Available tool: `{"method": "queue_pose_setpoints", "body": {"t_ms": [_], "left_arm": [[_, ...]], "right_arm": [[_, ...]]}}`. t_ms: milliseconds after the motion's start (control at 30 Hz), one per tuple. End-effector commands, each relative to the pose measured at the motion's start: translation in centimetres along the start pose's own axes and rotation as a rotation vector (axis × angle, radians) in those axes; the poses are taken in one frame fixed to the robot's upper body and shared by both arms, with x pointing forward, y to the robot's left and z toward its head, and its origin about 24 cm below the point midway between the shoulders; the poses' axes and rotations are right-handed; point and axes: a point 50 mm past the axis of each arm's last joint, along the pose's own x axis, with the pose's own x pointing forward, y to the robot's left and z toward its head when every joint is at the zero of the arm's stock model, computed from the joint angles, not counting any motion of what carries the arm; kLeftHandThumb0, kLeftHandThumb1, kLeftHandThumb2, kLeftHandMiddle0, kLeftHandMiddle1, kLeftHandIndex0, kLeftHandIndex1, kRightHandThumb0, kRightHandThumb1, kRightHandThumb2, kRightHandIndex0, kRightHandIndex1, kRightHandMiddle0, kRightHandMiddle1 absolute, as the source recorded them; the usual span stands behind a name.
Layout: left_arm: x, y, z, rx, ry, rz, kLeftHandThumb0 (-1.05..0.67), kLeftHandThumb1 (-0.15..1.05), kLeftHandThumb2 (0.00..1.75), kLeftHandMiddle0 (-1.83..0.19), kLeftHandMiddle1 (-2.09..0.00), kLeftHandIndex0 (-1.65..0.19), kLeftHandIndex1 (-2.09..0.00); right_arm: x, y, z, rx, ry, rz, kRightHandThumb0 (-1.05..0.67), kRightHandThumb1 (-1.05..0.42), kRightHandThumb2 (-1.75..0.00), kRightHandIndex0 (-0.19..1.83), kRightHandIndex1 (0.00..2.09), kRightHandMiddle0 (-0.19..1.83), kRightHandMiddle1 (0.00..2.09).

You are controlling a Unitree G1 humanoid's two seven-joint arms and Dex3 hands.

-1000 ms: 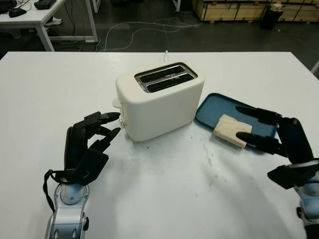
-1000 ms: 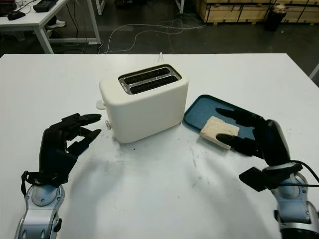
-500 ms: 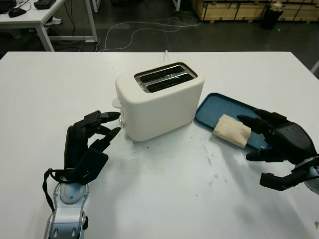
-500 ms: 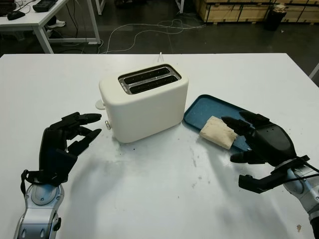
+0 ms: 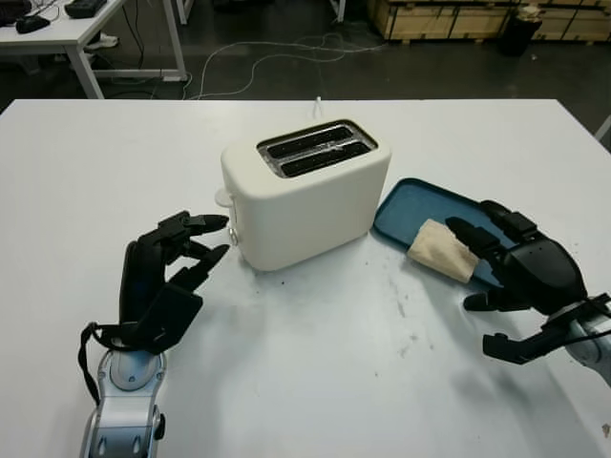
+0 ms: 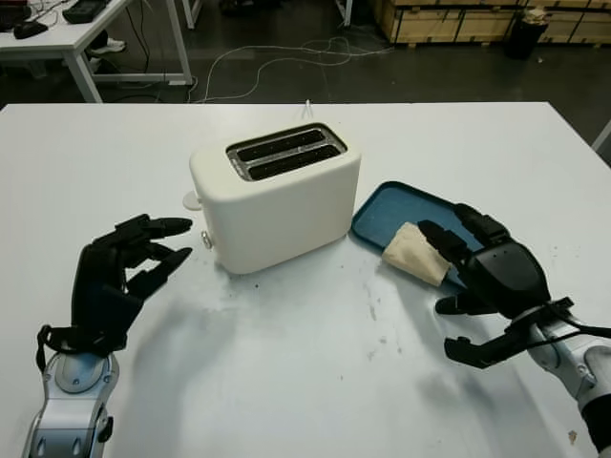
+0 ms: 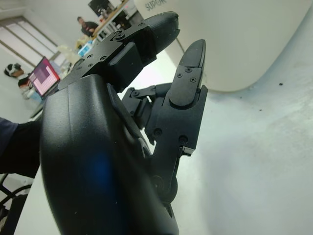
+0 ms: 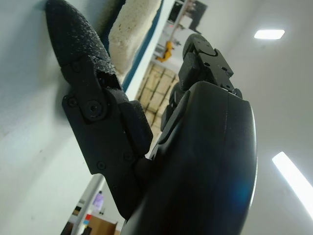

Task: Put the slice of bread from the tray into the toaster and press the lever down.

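right robot hand [image 5: 520, 272] over bread slice [image 5: 442, 250] on tray [image 5: 410, 205], not grasping yet | left robot hand [image 5: 162, 277] released beside toaster [image 5: 304, 191] | risk: fingers nudge slice off tray edge

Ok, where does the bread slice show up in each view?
Left eye view: bread slice on the blue tray, right of the toaster.
Right eye view: same spot, by the right hand.
Left wrist view: toaster wall.
Right wrist view: pale edge past a fingertip.
Shared landmark: the tray.

pale bread slice [image 5: 441, 250] on blue tray [image 5: 410, 205] beside white toaster [image 5: 304, 191].
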Motion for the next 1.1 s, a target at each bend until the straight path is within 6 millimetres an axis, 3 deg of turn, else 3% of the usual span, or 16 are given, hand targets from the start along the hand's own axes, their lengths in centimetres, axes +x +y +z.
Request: {"method": "queue_pose_setpoints", "body": {"t_ms": [0,167,767,1067], "left_arm": [[0.0,0.2,0.2,0.019,-0.018,-0.002,-0.26,0.92,0.07,-0.61,-1.33,-0.8,-0.53],[0.0,0.2,0.3,0.003,-0.027,0.002,-0.24,0.92,0.09,-0.62,-1.33,-0.79,-0.55],[0.3,1.4,0.3,0.008,-0.097,0.144,-0.18,0.92,0.1,-0.64,-1.38,-0.74,-0.69],[0.3,1.4,0.3,-0.002,-0.099,0.145,-0.2,0.92,0.09,-0.66,-1.38,-0.73,-0.73]], "right_arm": [[-0.2,1.1,0.2,0.007,-0.012,0.024,-0.79,-0.74,0.0,0.2,0.07,0.26,0.03],[0.0,1.7,0.1,0.006,-0.023,0.019,-0.66,-0.77,-0.01,0.26,0.07,0.32,0.03],[0.3,1.9,-1.0,-0.035,-0.009,0.197,-0.6,-0.75,-0.01,0.34,0.07,0.36,0.03],[0.0,2.0,-0.4,-0.065,-0.08,0.024,-0.37,-0.9,-0.01,0.76,0.39,0.84,0.14]]}}
